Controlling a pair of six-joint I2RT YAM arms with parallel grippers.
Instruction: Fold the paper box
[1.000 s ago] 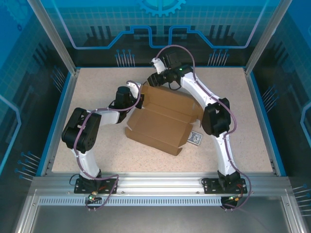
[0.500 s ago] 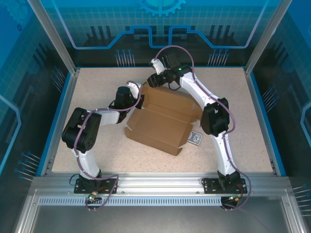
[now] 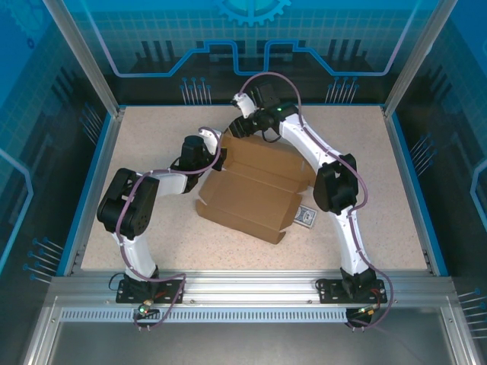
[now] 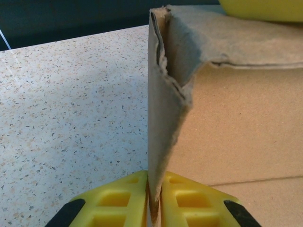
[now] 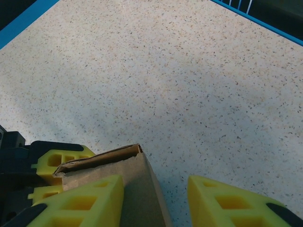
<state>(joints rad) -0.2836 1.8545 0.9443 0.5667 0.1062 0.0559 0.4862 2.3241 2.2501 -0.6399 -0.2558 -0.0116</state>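
Observation:
The brown paper box (image 3: 255, 190) lies partly folded mid-table, walls raised along its back and left sides. My left gripper (image 3: 215, 152) is at the box's left wall. In the left wrist view that upright wall (image 4: 163, 118) runs straight between the yellow fingers, and the left gripper (image 4: 155, 182) is shut on it. My right gripper (image 3: 233, 129) hovers at the back left corner. It stands open (image 5: 155, 184), astride the corner of the wall (image 5: 137, 184), with one finger over the cardboard and the other over bare table. The left gripper's fingers (image 5: 57, 161) show just in front of that corner.
A small blue-and-white patterned card (image 3: 305, 216) lies against the box's near right corner. The speckled table (image 3: 152, 228) has a raised blue rim (image 3: 91, 182). There is free room to the left, right and front of the box.
The right arm's wrist has edged slightly left at the box's back corner. The box and the left arm look unmoved.

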